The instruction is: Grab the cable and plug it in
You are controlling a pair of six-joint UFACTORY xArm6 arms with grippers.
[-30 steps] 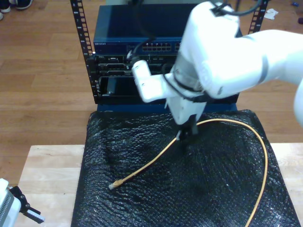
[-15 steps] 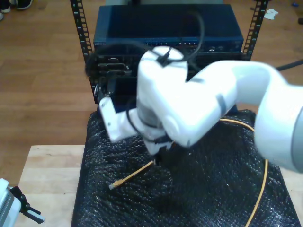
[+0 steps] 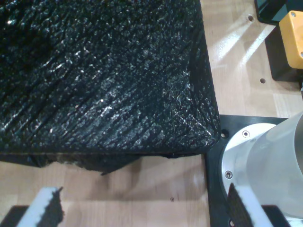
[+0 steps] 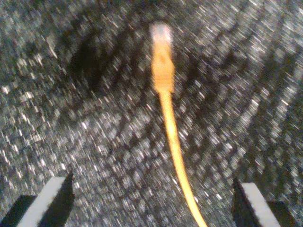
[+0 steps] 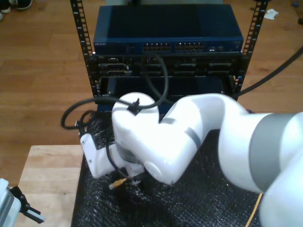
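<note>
Cable (image 4: 165, 94) plug-end between my second gripper's (image 4: 151, 203) spread fingers

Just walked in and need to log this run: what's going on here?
My second gripper hangs open over the yellow cable on the black mat, its fingers either side of the cable just behind the plug. Nothing is gripped yet. My first gripper waits open at the mat's corner, over the wooden table. The rack stands beyond the mat, with the cable not plugged in.

The cable (image 4: 166, 118) is yellow-orange with a pale clear plug, on a glittering black mat (image 4: 85, 142).
</note>
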